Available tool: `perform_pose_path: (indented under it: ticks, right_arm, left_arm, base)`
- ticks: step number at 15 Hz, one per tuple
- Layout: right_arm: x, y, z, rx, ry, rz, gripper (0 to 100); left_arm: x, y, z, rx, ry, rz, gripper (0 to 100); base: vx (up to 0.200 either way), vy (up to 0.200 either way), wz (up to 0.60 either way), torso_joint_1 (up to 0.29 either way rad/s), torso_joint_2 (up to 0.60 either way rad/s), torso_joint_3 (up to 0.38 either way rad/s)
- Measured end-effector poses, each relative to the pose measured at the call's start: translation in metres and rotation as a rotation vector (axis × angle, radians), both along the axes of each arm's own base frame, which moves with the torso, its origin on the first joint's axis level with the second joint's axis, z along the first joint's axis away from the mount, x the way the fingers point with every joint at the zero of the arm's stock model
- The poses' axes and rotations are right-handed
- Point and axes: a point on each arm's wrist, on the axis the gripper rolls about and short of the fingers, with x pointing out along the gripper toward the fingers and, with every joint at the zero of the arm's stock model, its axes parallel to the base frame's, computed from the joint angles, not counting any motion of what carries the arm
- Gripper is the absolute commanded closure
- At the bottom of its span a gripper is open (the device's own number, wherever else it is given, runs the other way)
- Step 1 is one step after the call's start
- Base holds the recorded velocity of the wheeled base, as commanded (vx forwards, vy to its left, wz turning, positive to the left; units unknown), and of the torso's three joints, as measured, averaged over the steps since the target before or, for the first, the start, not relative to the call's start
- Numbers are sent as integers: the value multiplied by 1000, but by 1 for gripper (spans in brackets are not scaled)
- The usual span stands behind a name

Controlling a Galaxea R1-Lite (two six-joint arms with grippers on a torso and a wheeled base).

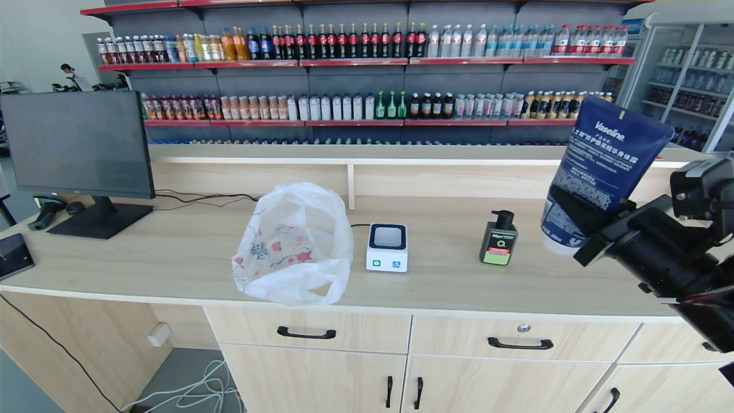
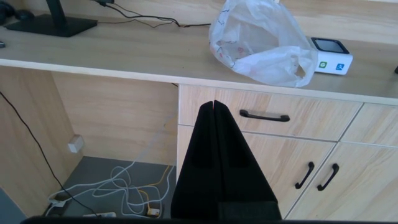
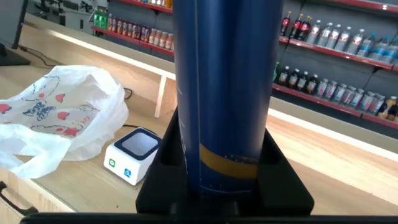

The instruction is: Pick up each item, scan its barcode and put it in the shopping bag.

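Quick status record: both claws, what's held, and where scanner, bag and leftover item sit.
right claw: shut on blue tube, raised over counter's right end
left claw: shut, empty, below counter edge by the drawers
scanner: mid-counter
bag: just left of scanner
pump bottle: upright, right of scanner, standing clear

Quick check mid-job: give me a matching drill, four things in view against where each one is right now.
Things:
1. blue tube
2. pump bottle
3. scanner
4. shopping bag

Places:
A. between the shopping bag and the pump bottle
B. on the counter, left of the scanner
C. held in the right claw
D. standing right of the scanner, untouched

Pairs: 1-C, 2-D, 3-A, 4-B.
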Motion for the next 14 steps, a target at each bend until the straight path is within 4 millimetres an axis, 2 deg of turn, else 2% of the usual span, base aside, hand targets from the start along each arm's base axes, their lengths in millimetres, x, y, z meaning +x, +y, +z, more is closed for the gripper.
perform_pose_path:
  ticks: [3, 8, 12, 14]
  right_arm:
    - [-9, -9, -4, 72, 43, -101, 100]
    - [6, -13, -2, 103, 42, -137, 100]
    - [7, -16, -6, 99, 57, -150, 100]
    - [6, -17, -7, 98, 61, -154, 100]
  left_arm:
    - [0, 0, 0, 0, 0, 0, 100]
    - [0, 0, 0, -2, 0, 1, 100]
    - [0, 0, 0, -4, 0, 2, 100]
    - [0, 0, 0, -3, 0, 2, 100]
  base:
    - [0, 0, 0, 0, 0, 0]
    - [-200, 0, 0, 6, 3, -1]
    - [-200, 0, 0, -1, 0, 4]
    - [0, 0, 0, 0, 0, 0]
